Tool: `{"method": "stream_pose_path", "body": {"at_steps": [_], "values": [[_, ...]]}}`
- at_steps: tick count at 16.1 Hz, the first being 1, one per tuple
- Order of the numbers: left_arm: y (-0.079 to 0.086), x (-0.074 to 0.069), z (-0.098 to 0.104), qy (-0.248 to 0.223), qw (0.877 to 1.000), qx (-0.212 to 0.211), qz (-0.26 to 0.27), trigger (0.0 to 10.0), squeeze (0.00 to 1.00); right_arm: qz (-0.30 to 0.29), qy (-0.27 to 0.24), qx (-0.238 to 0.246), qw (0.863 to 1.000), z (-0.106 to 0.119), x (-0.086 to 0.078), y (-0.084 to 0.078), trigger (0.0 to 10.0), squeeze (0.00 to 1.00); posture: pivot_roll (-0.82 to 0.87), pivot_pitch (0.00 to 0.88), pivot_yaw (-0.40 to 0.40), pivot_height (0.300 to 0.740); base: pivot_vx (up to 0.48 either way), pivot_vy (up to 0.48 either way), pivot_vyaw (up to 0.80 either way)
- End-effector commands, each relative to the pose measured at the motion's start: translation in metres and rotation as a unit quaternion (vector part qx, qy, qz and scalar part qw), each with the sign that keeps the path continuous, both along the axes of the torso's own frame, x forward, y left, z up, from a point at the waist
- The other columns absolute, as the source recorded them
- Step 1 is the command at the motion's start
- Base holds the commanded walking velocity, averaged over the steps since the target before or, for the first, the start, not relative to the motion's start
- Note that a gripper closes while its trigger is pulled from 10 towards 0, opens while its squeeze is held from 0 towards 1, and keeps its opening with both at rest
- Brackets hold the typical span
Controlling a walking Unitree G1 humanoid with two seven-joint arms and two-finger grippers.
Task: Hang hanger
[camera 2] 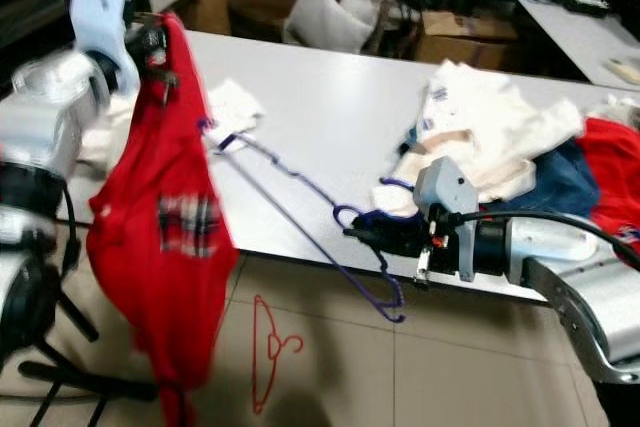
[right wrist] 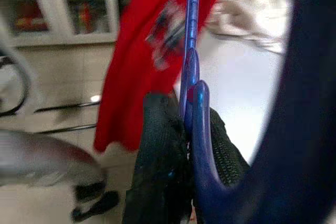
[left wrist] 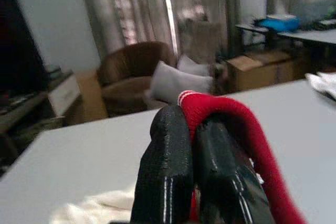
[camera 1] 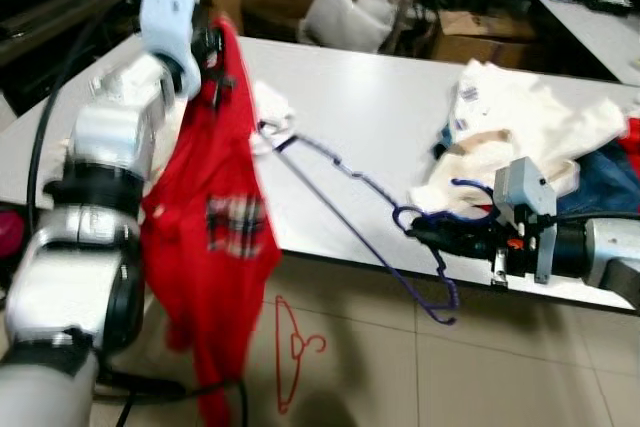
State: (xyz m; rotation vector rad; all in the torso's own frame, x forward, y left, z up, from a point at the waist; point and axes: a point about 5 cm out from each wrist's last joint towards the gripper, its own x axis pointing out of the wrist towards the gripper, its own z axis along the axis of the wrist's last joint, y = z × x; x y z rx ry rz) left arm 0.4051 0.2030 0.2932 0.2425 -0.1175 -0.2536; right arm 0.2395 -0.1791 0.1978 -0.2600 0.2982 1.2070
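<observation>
A red shirt (camera 1: 215,217) with a plaid pocket hangs from my left gripper (left wrist: 191,145), which is raised over the table's left end and shut on the collar. My right gripper (camera 1: 432,235) at the table's front edge is shut on the hook end of a purple wire hanger (camera 1: 345,209). The hanger stretches across the table, its far tip beside the shirt's shoulder. In the right wrist view the black fingers (right wrist: 163,156) clamp the purple hook (right wrist: 197,129), with the red shirt (right wrist: 152,40) beyond.
The white table (camera 1: 400,107) carries a heap of white, blue and red clothes (camera 1: 530,137) at right and a white cloth (camera 1: 270,107) near the shirt. A red hanger (camera 1: 290,347) lies on the tiled floor. An armchair with a cushion (camera 1: 345,12) stands behind.
</observation>
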Motion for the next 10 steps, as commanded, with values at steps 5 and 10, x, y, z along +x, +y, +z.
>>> {"method": "stream_pose_path", "body": {"at_steps": [5,10], "values": [[-0.016,0.0,0.045,-0.047,0.995,-0.01,-0.087,10.0,0.0,0.025,-0.026,-0.046,0.998,-0.002,0.015,0.015,10.0,0.0,-0.09,0.0,-0.025,0.74,0.311,0.0,0.0],[-0.036,-0.007,0.057,-0.058,0.982,-0.059,-0.172,10.0,0.0,0.015,-0.062,-0.041,0.997,-0.001,0.043,0.043,10.0,0.0,-0.08,0.0,-0.032,0.74,0.313,0.0,0.0]]}}
